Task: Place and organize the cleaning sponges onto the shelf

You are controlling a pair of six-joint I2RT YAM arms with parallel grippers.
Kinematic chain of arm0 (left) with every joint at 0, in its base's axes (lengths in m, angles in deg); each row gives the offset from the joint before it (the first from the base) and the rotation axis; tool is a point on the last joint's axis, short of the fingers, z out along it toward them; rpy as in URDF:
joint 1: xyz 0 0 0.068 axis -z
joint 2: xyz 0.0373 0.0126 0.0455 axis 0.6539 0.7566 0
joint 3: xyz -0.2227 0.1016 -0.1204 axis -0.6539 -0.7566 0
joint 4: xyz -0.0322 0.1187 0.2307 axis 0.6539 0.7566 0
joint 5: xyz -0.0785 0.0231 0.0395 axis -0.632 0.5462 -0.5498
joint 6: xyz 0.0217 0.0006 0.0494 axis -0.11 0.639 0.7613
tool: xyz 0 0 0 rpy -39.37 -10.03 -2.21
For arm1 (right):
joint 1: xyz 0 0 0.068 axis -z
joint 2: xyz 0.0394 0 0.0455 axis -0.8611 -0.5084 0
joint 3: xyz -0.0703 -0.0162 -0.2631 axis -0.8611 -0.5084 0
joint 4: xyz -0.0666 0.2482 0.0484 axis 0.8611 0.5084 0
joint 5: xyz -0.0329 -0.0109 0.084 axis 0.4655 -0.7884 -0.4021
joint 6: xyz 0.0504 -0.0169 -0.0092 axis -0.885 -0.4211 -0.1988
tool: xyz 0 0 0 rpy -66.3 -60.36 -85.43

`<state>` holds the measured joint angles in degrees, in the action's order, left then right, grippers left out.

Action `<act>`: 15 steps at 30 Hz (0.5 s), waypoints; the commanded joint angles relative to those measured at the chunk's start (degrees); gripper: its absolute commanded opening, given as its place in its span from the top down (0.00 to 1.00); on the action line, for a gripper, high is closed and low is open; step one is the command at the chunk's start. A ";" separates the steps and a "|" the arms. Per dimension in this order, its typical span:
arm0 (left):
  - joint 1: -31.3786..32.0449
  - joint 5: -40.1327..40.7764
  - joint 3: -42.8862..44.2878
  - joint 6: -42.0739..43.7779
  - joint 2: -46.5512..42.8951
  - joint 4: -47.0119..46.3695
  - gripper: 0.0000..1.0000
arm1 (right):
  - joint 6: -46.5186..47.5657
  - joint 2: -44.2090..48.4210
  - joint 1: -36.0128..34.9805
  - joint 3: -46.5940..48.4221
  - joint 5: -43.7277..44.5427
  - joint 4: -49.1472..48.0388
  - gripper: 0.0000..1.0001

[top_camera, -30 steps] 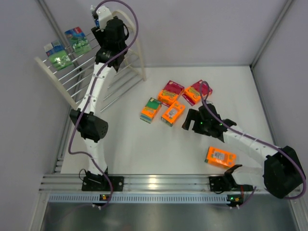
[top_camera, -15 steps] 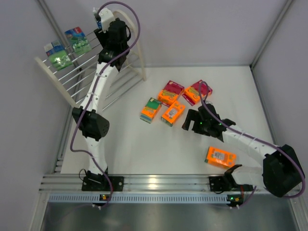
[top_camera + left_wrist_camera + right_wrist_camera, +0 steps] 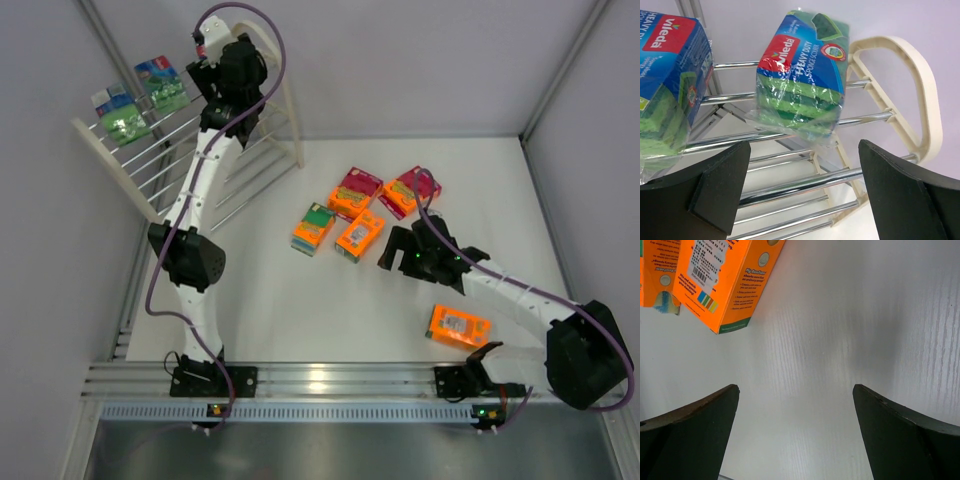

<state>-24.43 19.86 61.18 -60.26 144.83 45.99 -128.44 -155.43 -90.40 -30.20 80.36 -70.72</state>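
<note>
The cream-white shelf [image 3: 285,110] stands at the far left. Three green sponge packs [image 3: 117,112] [image 3: 162,84] lie on its upper rods. My left gripper [image 3: 205,60] is high at the shelf's top, open and empty. In the left wrist view its gripper [image 3: 804,150] faces the rods, with one green pack [image 3: 800,75] ahead beside the arched end frame [image 3: 920,95] and another [image 3: 670,75] at the left. Several orange packs [image 3: 360,235] lie mid-table, one [image 3: 460,326] apart at the front right. My right gripper [image 3: 400,250] is open and empty just right of them; its wrist view [image 3: 795,390] shows an orange pack [image 3: 725,280].
A ribbed aluminium rail [image 3: 320,380] runs along the near edge, holding both arm bases. Grey enclosure walls with metal posts [image 3: 560,70] close in the left, back and right. A purple cable [image 3: 270,40] loops over the left arm.
My left wrist has shifted slightly left along the shelf's top. The right arm and the packs on the table have not moved.
</note>
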 commanded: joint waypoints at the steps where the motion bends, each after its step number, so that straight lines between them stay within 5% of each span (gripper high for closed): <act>1: -0.32 -1.70 0.78 0.00 -1.15 -3.12 0.04 | -0.71 1.09 0.11 -0.09 0.53 -3.93 0.01; 15: -0.41 -11.45 -0.26 5.27 -11.41 -2.86 0.02 | 3.24 6.26 0.11 2.64 1.85 -4.99 0.01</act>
<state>-24.52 12.04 61.05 -57.65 141.57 46.01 -127.30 -152.41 -90.40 -30.11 80.75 -71.04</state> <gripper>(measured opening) 0.982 0.993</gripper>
